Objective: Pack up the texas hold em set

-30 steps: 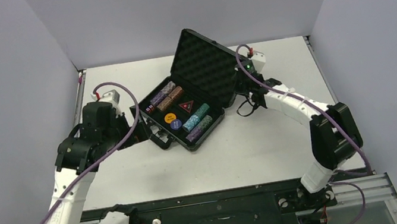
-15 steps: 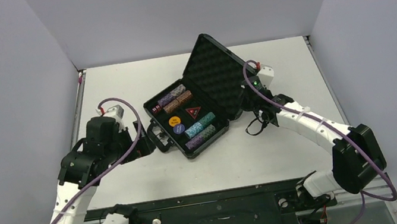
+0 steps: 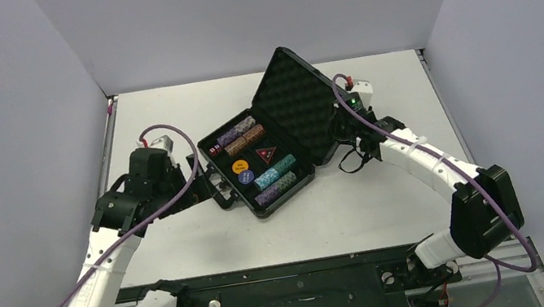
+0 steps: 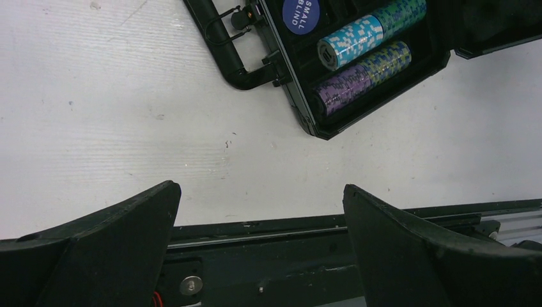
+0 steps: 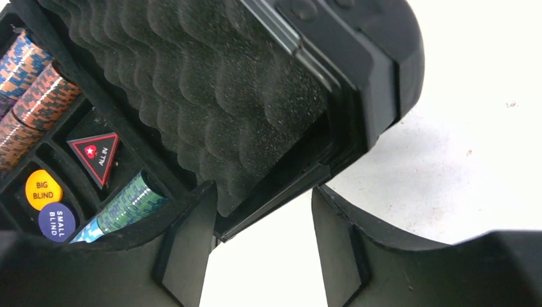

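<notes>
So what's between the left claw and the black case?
Only bare white table, seen in the left wrist view: the open left gripper hangs short of the case, whose handle is the nearest part.

White table (image 3: 359, 205), seen from above and from my left wrist: a matte top, faintly scuffed and speckled, bounded on my near side by a dark rail (image 3: 298, 289). One thing lies directly on it: the black briefcase (image 3: 296, 104), open, its base flat near the middle of the top and set askew to the edges, its handle (image 3: 218, 188) pointing toward my left.
</notes>
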### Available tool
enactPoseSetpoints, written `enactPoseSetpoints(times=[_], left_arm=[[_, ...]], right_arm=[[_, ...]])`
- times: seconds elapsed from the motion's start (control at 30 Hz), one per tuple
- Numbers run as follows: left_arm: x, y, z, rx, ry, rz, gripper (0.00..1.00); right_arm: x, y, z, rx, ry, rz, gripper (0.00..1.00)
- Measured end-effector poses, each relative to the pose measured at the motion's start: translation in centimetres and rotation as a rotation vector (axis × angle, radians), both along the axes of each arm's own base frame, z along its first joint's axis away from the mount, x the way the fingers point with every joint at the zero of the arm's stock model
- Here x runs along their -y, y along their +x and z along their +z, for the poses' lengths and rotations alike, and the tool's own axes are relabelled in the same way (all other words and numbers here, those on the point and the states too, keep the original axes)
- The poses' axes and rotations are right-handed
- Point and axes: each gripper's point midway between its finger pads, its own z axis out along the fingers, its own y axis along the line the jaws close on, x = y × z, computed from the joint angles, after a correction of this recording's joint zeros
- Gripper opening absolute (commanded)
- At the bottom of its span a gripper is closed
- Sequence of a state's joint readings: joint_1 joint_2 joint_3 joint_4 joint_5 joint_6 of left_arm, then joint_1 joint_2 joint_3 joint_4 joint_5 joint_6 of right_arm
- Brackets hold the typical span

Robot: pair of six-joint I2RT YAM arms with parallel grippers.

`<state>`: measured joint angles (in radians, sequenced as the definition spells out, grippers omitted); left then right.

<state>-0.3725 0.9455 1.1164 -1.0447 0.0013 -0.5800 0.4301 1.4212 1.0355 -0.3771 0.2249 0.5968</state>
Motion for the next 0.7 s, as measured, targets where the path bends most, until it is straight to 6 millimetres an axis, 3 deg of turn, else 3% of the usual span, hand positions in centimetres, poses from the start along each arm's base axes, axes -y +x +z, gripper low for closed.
enactPoseSetpoints(times=[0.23,0.57,0.7], left_arm=[[0.3,3.2,-1.1,-0.019,0.047,0.034,1.0],[1.8,8.1,0.6,0.054,0.028,0.057,1.0],[2.1,8.6,0.7,0.056,0.026,0.059,1.0]], right_arm=[[-0.6,0.6,3.7,0.007,0.008,0.065,0.61],[1.2,2.1,8.5,0.05,0.071,0.009,0.65],[2.1,4.6,13.5,0.192,0.133,-0.04,0.66]])
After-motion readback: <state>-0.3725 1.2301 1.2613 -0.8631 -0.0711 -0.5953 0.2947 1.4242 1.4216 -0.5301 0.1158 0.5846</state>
